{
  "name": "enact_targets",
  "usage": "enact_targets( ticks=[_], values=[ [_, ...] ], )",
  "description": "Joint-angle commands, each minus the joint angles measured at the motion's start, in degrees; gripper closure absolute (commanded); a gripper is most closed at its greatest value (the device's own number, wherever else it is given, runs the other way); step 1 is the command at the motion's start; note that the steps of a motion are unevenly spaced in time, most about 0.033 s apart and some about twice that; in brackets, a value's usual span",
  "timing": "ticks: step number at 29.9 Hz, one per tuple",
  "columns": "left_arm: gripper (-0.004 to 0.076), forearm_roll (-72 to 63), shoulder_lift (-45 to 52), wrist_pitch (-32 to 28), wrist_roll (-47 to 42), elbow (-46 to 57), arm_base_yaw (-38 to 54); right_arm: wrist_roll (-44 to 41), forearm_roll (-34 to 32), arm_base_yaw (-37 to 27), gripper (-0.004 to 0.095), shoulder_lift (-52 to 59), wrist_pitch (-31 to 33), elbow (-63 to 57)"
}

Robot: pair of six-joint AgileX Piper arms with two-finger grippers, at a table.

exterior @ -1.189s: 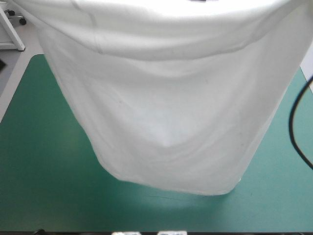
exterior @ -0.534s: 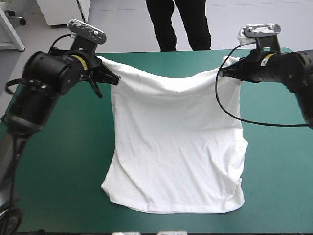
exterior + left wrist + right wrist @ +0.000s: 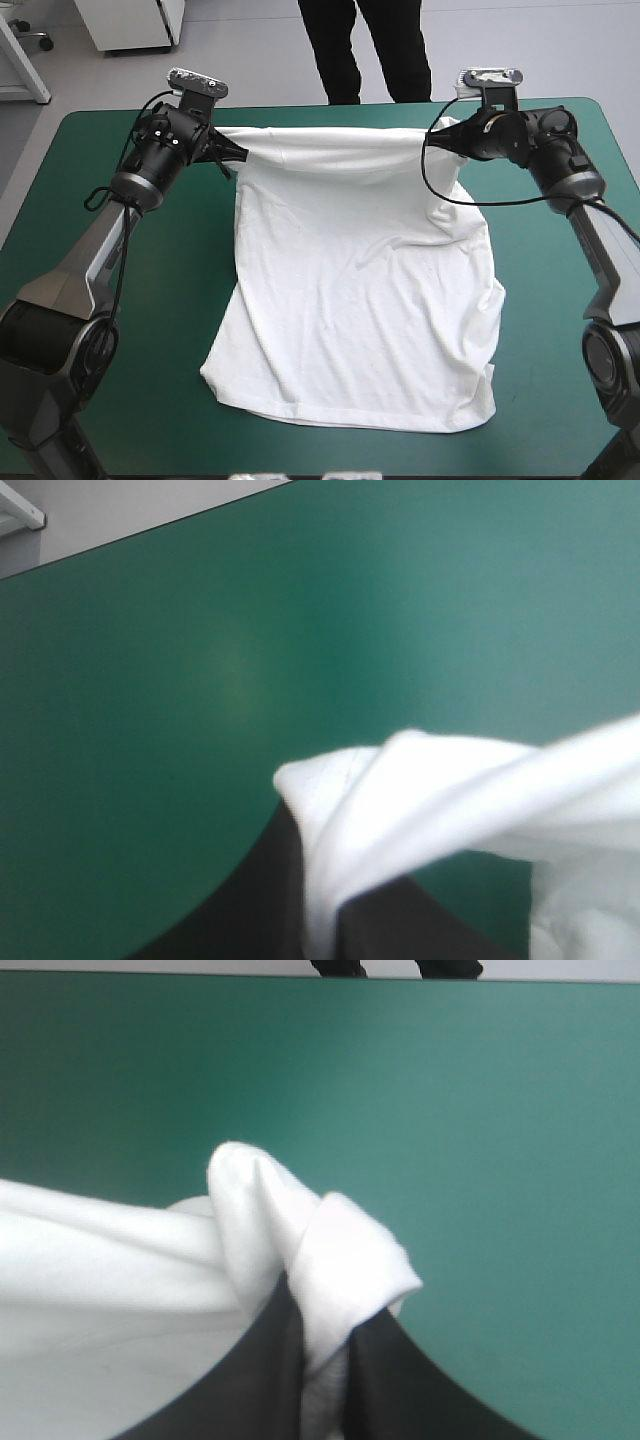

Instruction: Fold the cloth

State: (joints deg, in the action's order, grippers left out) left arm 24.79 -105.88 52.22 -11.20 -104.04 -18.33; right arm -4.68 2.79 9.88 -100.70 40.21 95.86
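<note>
A: Item: T-shirt (image 3: 360, 290), white, spread over the middle of the desk (image 3: 90, 380); far edge raised, near hem lying flat.
B: Holders: left gripper (image 3: 232, 157) and right gripper (image 3: 447, 140), each with fingers pinching a far corner of the cloth.
A: Handling, in our judgement: we hold the far edge taut and level, lower both corners together, and release only once the cloth lies smooth.
B: Risk: uneven descent wrinkles it.

Table (image 3: 260, 112) under teal-green cover (image 3: 160, 300) (corners rounded); cover smooth, flat, reaching all visible edges.
</note>
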Motion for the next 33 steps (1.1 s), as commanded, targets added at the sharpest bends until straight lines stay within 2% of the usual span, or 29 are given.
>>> enact_targets(
  ticks=[1,4,6,9,12,14,16,19,24,28,33],
  values=[
    [0.0733,-0.42,1.44,-5.93,-1.63,-1.58,1.76,-0.84,-0.98,-1.78,0.0925,-0.75,-3.5,1.52],
    [0.0724,-1.33,-0.75,-8.64,-1.63,-1.58,2.48,-1.9,-0.98,-2.32,0.0901,-3.35,-3.12,1.52],
    [0.0672,-1.33,-2.52,-11.06,-1.63,-1.58,2.48,-1.23,-0.84,-2.42,0.0814,-4.48,-2.58,1.52],
    [0.0507,-3.92,-4.62,-13.22,-1.63,-1.58,2.48,-0.19,2.04,-2.42,0.0568,-5.61,-2.43,1.52],
    [0.0247,-7.58,-5.5,-12.61,-0.74,-1.58,2.48,-0.19,3.37,-2.42,0.0332,-5.75,-2.55,1.67],
    [0.0105,-7.24,-5.18,-10.8,-0.16,-1.58,2.48,-0.19,3.09,-2.42,0.029,-5.64,-0.96,2.93],
    [0.0032,-7.24,-3.67,-7.95,0.75,-1.58,2.48,-0.19,2.49,-2.42,0.0306,-5.17,2.32,4.94],
    [0.0047,-7.1,-0.47,-3.64,1.18,-1.58,2.48,-0.19,2.12,-2.42,0.0334,-3.59,7.1,7.46],
    [0.0113,-7.88,6.58,3.79,6.89,-1.58,2.48,0.47,1.25,-2.42,0.0355,2.33,12.49,8.55],
    [0.0163,-11.19,14.0,9.01,8.05,-1.38,2.48,2.13,-0.92,-2.42,0.0355,7.7,22.42,8.44],
    [0.0199,-17.67,23.22,18.57,11.2,0.1,2.48,2.12,-0.77,-2.42,0.0355,14.94,25.35,7.62]
  ],
)
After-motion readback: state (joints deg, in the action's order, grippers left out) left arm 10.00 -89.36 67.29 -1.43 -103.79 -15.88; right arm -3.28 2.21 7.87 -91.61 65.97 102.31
